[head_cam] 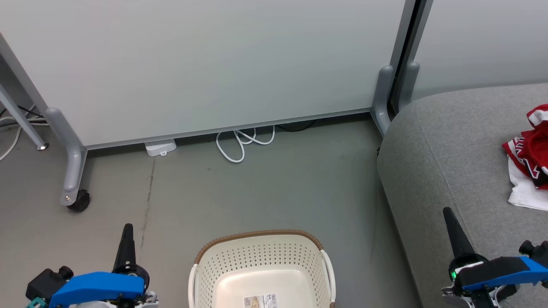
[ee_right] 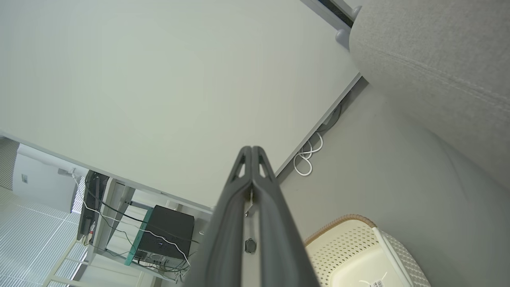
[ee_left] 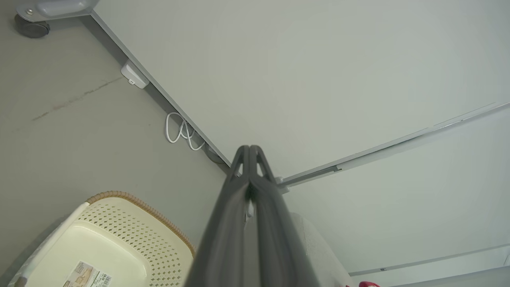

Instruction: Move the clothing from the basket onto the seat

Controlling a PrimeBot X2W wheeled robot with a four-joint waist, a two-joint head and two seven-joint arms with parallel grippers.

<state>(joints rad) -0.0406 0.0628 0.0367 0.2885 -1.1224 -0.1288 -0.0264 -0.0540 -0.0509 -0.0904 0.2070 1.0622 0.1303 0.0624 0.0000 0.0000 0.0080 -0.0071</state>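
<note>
Either side of the basket [head_cam: 257, 234], left tool [head_cam: 127, 229] and right tool [head_cam: 448, 213] point forward, clenched empty.

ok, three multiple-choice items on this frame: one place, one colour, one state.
1. Rim of the cream perforated plastic basket? A brown B blue C black
2. Red-and-white clothing lies: A in basket B on grey fabric seat C on a shelf
3. Left gripper and right gripper: A both open B both shut, empty C one holding cloth
Answers: 1A, woven-look brown band; 2B, heap on the seat, basket's visible bottom bare; 3B, each closed tip-to-tip in its wrist view.
</note>
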